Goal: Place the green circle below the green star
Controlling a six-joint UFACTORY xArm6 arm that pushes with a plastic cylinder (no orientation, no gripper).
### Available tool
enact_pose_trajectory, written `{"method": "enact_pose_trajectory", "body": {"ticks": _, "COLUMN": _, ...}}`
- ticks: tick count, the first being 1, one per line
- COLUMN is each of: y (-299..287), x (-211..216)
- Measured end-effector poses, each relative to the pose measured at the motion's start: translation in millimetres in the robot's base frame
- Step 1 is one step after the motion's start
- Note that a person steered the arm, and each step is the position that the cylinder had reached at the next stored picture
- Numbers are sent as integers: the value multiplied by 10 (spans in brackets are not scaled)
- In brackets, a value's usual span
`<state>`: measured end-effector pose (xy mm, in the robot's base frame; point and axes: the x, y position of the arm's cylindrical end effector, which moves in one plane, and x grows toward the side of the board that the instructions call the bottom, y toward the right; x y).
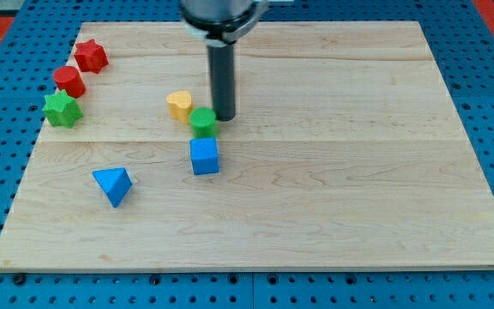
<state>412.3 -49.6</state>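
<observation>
The green circle [202, 121] sits near the board's middle, left of centre. My tip [224, 118] stands right beside it, at its right edge, seemingly touching. The green star [62, 110] lies far off at the board's left edge, at about the same height in the view. A yellow heart-shaped block [178, 105] sits just up and left of the green circle. A blue cube [204, 156] sits directly below the green circle.
A red star [91, 56] and a red circle [69, 81] lie above the green star at the left edge. A blue triangle-like block [112, 185] lies at the lower left. The wooden board [358, 172] rests on a blue pegboard.
</observation>
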Motion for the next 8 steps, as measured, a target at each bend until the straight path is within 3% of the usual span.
{"method": "enact_pose_trajectory", "body": {"ticks": 1, "y": -61, "x": 205}}
{"method": "enact_pose_trajectory", "body": {"ticks": 3, "y": -1684, "x": 207}}
{"method": "enact_pose_trajectory", "body": {"ticks": 4, "y": -840, "x": 218}}
{"method": "enact_pose_trajectory", "body": {"ticks": 5, "y": -600, "x": 559}}
{"method": "enact_pose_trajectory", "body": {"ticks": 6, "y": -1246, "x": 778}}
{"method": "enact_pose_trajectory", "body": {"ticks": 8, "y": -1918, "x": 608}}
